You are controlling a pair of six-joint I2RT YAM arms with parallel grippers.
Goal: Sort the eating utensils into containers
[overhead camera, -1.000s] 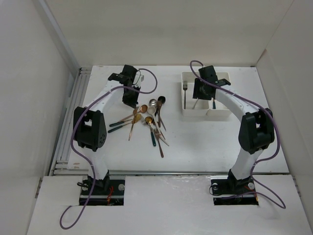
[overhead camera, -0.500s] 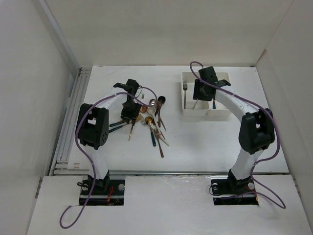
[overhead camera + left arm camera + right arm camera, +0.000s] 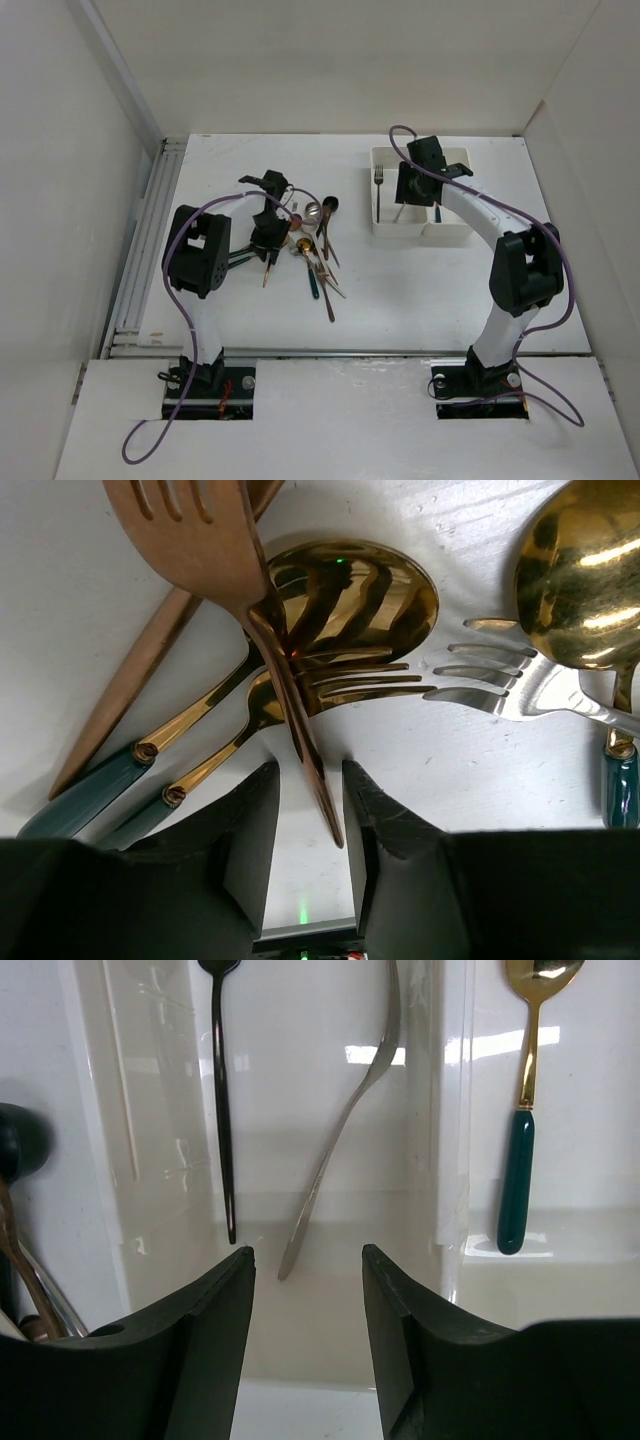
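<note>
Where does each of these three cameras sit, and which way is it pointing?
Top external: above and behind the arms, looking down on the table; both arms show, bases nearest.
Left wrist: on the left arm, looking down at the utensil pile; the left hand straddles a copper fork handle.
Right wrist: on the right arm, looking down into the tray; the open right hand shows at the bottom.
Shared: top and right wrist both see the tray; top and left wrist, the pile.

White arm links [image 3: 478, 215], black joints [image 3: 528, 272], purple cables [image 3: 390, 132], black fingers [image 3: 200, 1360]
</note>
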